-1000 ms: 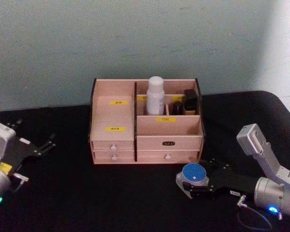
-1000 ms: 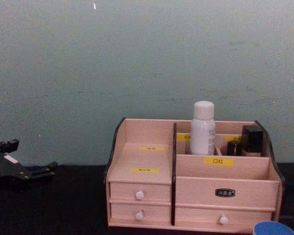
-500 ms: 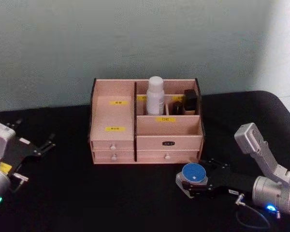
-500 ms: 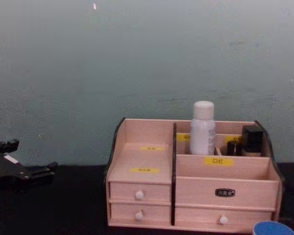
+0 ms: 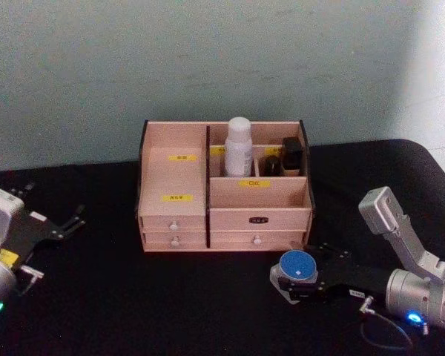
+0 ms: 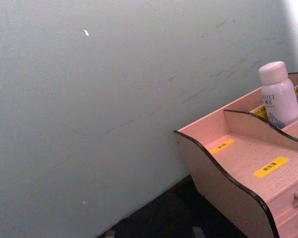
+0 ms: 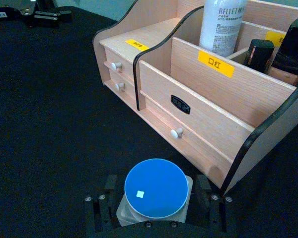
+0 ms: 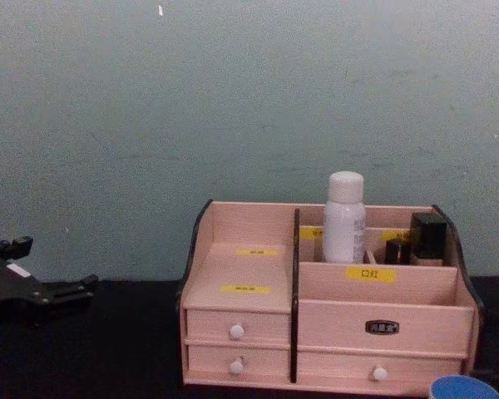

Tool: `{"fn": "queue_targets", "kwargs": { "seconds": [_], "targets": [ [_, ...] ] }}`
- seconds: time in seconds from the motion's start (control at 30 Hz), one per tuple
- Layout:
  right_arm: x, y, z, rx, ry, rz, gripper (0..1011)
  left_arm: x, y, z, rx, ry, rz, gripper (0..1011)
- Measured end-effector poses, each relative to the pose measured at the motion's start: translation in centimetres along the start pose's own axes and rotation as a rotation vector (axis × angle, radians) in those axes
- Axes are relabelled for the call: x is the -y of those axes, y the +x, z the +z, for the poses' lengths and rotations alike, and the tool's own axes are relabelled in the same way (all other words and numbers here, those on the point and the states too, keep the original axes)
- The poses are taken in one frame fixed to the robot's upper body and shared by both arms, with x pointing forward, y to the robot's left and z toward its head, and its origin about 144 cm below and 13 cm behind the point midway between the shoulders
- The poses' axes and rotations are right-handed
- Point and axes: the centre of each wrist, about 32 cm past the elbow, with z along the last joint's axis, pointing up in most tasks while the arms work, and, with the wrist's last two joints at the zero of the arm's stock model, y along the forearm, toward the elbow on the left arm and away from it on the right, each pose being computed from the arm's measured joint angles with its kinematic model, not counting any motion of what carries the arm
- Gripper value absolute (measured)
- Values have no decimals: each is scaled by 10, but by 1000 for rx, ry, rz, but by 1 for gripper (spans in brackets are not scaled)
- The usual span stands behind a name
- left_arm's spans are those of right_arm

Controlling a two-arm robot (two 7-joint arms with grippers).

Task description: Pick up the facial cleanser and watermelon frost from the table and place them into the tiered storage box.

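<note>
Barely anything changing: right gripper [image 5: 288, 276] fingers staying open around watermelon frost [image 5: 297, 265], jar still sitting on surface [image 5: 208, 297]; lift pending. Left gripper [image 5: 59, 226] idling, fingers apart.

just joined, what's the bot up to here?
The facial cleanser stands upright in a rear compartment of the tiered storage box. The right gripper sits low on the black table, around the watermelon frost, in front of the box's right end. The left gripper is parked at the table's left, fingers open.
</note>
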Motion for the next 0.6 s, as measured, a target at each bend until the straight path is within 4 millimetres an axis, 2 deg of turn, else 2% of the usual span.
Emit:
{"fn": "queue_targets", "kwargs": {
  "seconds": [0.6],
  "targets": [
    [-1, 1, 0, -19, -12, 5, 1000, 0, 0, 0, 0, 0, 0, 1001]
  ]
}}
